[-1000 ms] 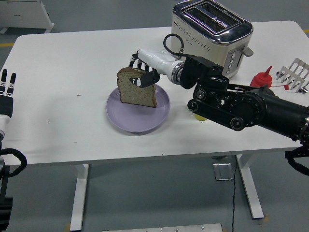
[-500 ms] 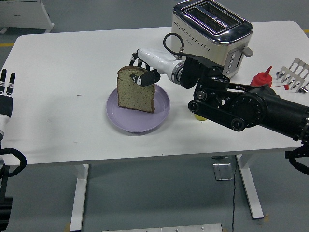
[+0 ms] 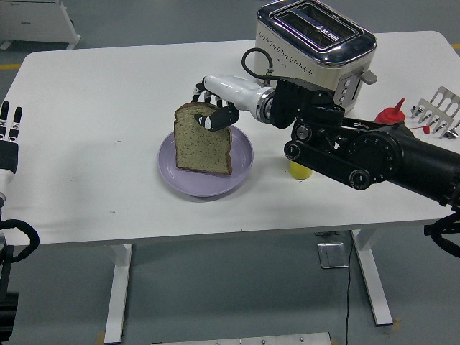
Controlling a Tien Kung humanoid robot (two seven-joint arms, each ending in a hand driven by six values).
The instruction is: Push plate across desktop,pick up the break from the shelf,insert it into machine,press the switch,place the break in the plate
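Note:
A brown slice of bread (image 3: 203, 143) hangs tilted over the lilac plate (image 3: 242, 171) in the middle of the table, its lower edge low over the plate's centre. My right hand (image 3: 210, 112) is shut on the slice's top edge, the black arm reaching in from the right. The silver toaster (image 3: 316, 52) stands behind the arm at the back of the table. A metal rack (image 3: 438, 111) stands at the right edge. My left hand (image 3: 9, 128) rests at the far left edge, its fingers straight and holding nothing.
A red squeeze bottle (image 3: 392, 115) stands between the toaster and the rack. A small yellow cup (image 3: 298, 170) peeks out under my right forearm, just right of the plate. White table surface shows to the left of the plate.
The bread slice has swung lower and more over the plate's middle. My right forearm has lifted and shifted slightly back, uncovering the yellow cup. The left hand has not moved.

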